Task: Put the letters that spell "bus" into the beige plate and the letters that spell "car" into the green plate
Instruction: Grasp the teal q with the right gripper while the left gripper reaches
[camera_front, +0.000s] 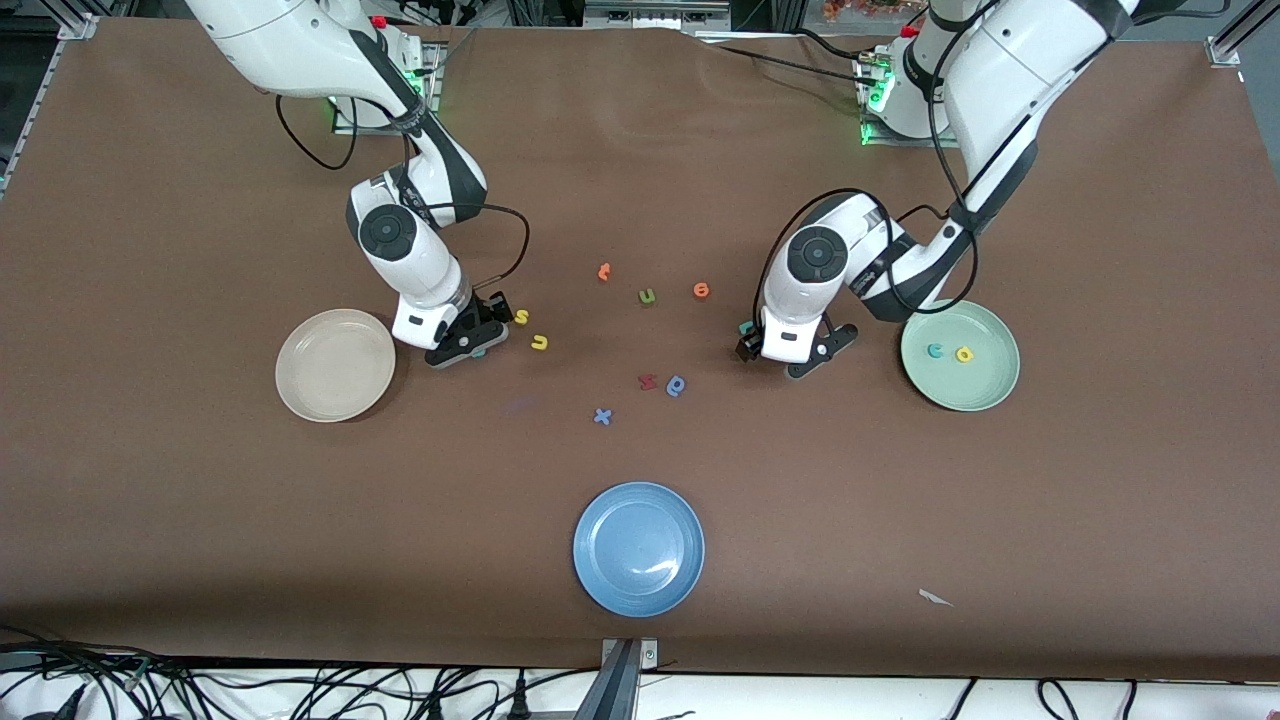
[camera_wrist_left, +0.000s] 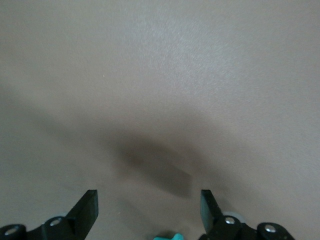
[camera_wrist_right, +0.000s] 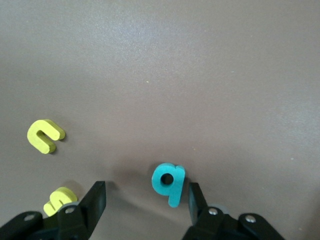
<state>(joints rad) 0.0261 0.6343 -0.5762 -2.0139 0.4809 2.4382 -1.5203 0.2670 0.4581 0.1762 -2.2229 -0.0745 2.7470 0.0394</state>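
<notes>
Currently the right gripper (camera_wrist_right: 147, 200) sits low at the table just beside the beige plate (camera_front: 335, 364), its fingers spread around the teal "b" (camera_wrist_right: 168, 183), apparently ready to pinch it; the yellow "s" (camera_front: 521, 317) and yellow "u" (camera_front: 539, 342) lie close by. Toward the left arm's end, the left gripper (camera_wrist_left: 148, 204) hangs open just over the teal "r" (camera_wrist_left: 167, 236), near the green plate (camera_front: 990, 397), which already holds the teal "c" (camera_front: 936, 351) and yellow "a" (camera_front: 964, 354).
</notes>
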